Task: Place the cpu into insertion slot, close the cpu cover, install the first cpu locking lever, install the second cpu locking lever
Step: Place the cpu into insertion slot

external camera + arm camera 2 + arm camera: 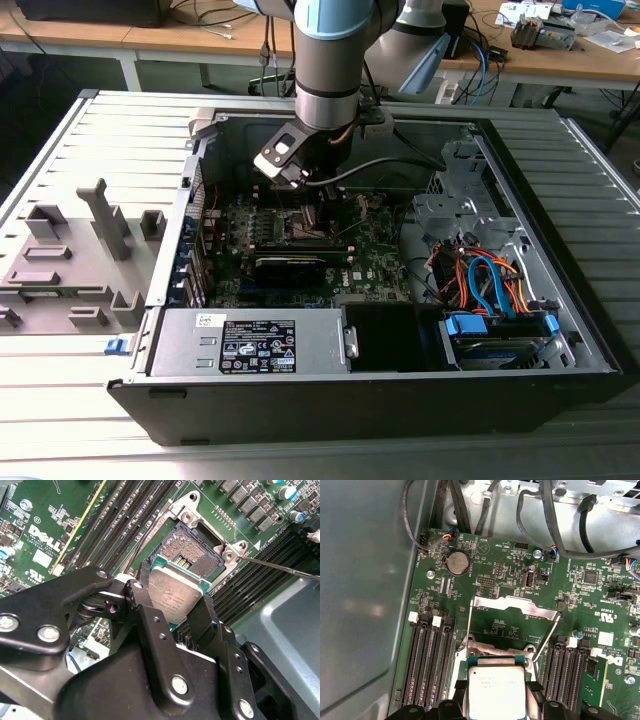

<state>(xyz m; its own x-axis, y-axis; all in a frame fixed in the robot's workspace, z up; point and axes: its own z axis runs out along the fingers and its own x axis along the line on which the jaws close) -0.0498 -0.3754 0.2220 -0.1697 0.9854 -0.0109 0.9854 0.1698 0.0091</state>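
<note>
The hand (172, 602) is narrowed onto the cpu (176, 587). A black finger (139, 597) presses against each of two opposite edges, the pale metal top faces up, and the other two edges are free. The chip hangs just over the near rim of the insertion slot (192, 547) — whether it touches the frame I cannot tell. The socket's pin field lies bare inside its silver frame.

In the first wrist view the cpu cover (515, 606) stands raised beyond the slot, with green board showing through its window. A thin locking lever (546, 639) slants off one corner of it. Long black memory slots (427, 655) run close along both sides of the socket — tight flanks, open space above the pins.

In the exterior view the arm (325, 60) reaches down into the open computer case (350, 400), which lies on the table (60, 420).
</note>
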